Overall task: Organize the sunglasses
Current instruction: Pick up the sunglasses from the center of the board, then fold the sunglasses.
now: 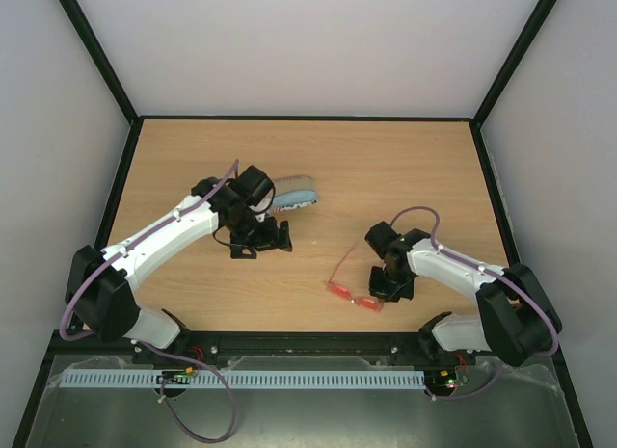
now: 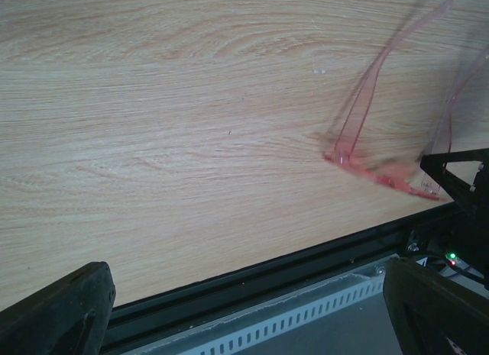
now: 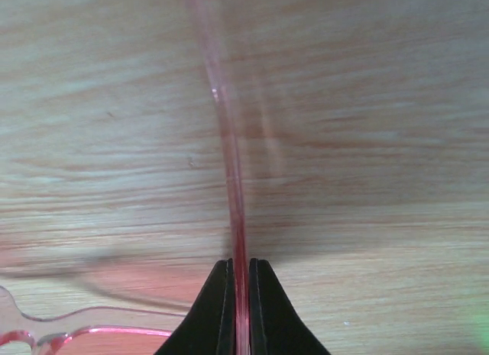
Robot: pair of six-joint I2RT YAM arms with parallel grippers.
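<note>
Right gripper (image 3: 241, 265) clamped on one temple arm of the sunglasses (image 1: 355, 296). Frame sits just left of it, near the table (image 1: 386, 169) front edge, long axis roughly along that edge, temples pointing away. Left gripper (image 1: 260, 238) open, farther back.

sunglasses (image 1: 353, 295): lower centre of frame, on the table (image 1: 405, 169), near its front edge
right gripper (image 1: 386, 291): at the sunglasses' right side
left gripper (image 1: 262, 243): left of centre, well apart
case (image 1: 297, 192): just behind left gripper
</note>
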